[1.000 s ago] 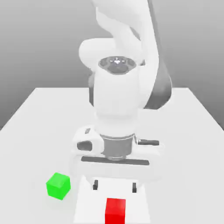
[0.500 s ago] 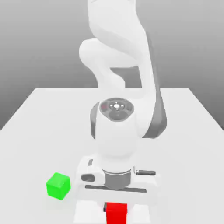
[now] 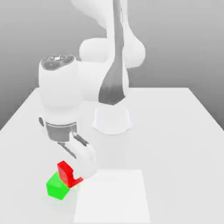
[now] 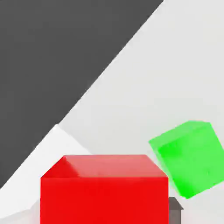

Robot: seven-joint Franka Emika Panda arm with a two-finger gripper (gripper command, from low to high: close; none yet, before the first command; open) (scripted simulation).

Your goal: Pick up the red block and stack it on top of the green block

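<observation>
Red block (image 3: 65, 172) sits clamped in the closed gripper (image 3: 72, 177), lower left of the exterior view, just above the green block (image 3: 56, 188).

Matte red block (image 3: 64, 172), green block (image 3: 56, 188)

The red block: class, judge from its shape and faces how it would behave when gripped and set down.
The red block probably stays stiff in the hand: its edges look straight. Flat faces suggest it won't roll, and should sit steadily on the green block.
</observation>
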